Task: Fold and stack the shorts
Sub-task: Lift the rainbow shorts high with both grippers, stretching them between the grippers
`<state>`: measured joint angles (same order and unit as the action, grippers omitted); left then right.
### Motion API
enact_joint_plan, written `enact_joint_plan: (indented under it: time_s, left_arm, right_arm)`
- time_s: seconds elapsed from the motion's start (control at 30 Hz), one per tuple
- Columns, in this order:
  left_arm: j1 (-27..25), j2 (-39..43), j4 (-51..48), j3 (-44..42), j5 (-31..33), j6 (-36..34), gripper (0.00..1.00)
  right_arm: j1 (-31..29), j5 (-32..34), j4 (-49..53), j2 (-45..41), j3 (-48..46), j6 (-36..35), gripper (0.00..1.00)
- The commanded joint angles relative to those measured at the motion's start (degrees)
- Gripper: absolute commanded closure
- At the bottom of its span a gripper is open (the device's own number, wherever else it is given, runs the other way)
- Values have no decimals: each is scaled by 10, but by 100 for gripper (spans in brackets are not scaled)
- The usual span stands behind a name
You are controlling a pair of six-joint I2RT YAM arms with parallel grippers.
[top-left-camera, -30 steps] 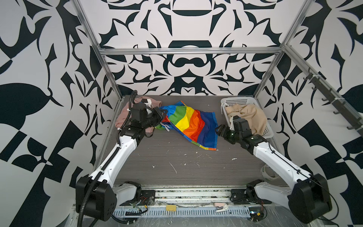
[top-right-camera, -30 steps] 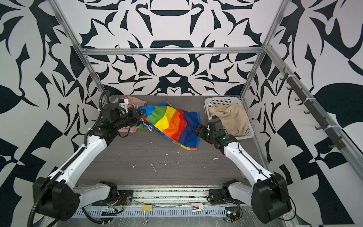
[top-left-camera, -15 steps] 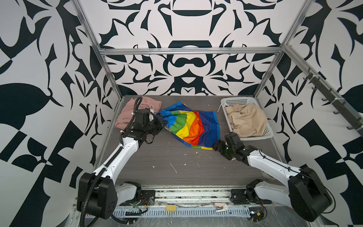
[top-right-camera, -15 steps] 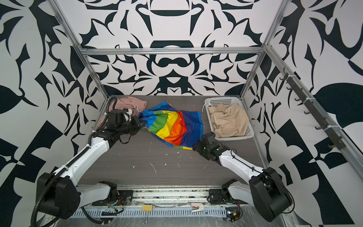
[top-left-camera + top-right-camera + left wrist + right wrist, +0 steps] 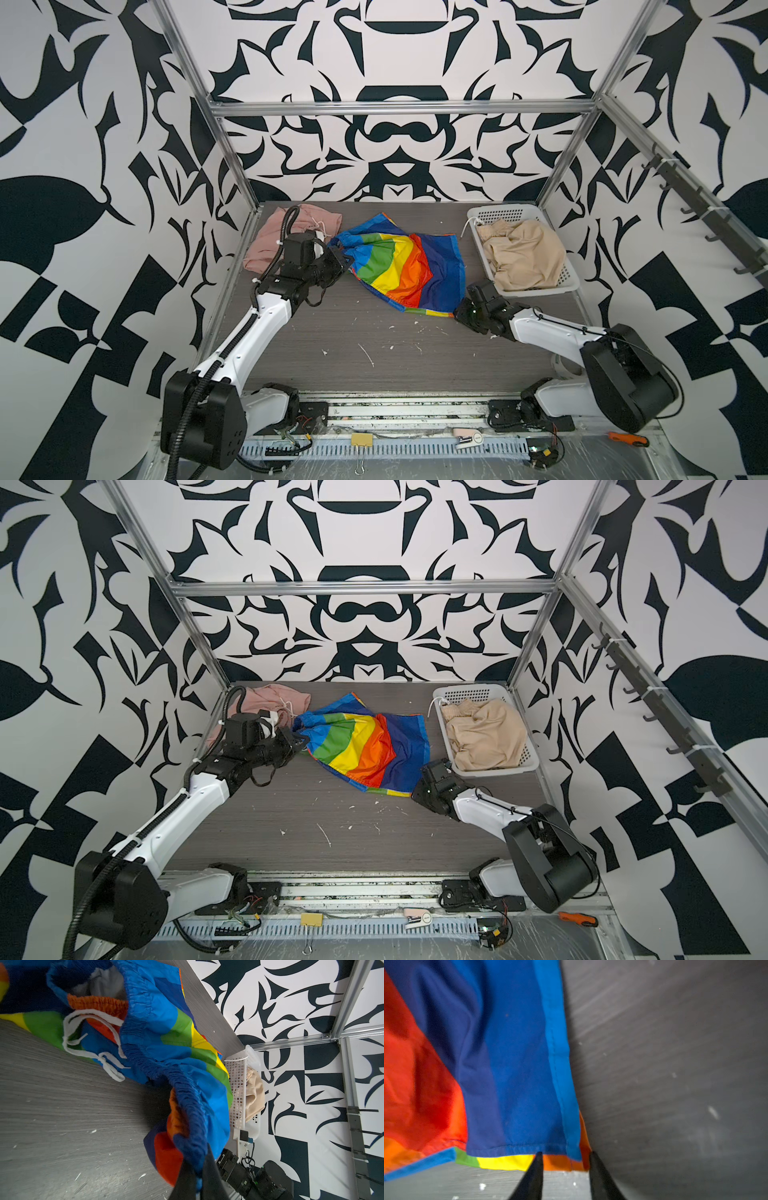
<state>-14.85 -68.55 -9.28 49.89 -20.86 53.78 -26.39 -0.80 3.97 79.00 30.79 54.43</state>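
The left gripper (image 5: 197, 1171) pinches the waistband of the rainbow shorts (image 5: 399, 270) between closed jaws, while the right gripper (image 5: 564, 1159) stands partly open, hem corner between its jaws.

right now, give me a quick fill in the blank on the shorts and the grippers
1. The beige shorts lie in the white ____.
2. The left gripper is shut on the rainbow shorts' gathered ____.
3. The right gripper's open jaws straddle a corner of their bottom ____.
4. In both top views the pink shorts lie beyond the ____ gripper.

Missing words: basket; waistband; hem; left
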Motion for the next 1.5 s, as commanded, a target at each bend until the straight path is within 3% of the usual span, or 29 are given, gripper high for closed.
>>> enact_joint_plan:
  time_s: [0.0,0.07,0.23,0.43,0.67,0.8,0.97,1.13,1.23,1.4,1.47]
  left_arm:
    - [4,17,-13,-6,-5,-14,100]
    - [4,22,-14,-5,-3,-16,100]
    - [10,27,-34,14,10,-43,100]
    - [38,7,-106,134,46,-126,100]
    - [44,-130,-244,452,134,-253,100]
    - [36,-174,-282,616,132,-279,100]
    - [-8,-176,-321,745,135,-316,100]
    - [-53,-124,-333,801,144,-302,100]
    - [-63,-104,-324,830,111,-255,100]
    - [-63,-107,-330,886,88,-190,100]
    - [-62,-113,-347,897,117,-198,100]
  right_arm:
    - [-1,20,-3,25,19,-18,85]
    - [0,20,-9,34,28,-20,100]
    - [-1,10,20,31,100,-42,100]
    - [26,29,131,-8,293,-116,100]
    - [136,-42,189,40,563,-151,100]
    - [151,-60,237,57,709,-172,100]
    - [158,-83,268,18,829,-209,100]
    - [158,-88,301,-30,924,-254,100]
    - [164,-73,335,-23,1011,-278,100]
    - [188,-52,431,99,1259,-309,100]
    - [225,-86,425,139,1293,-281,100]
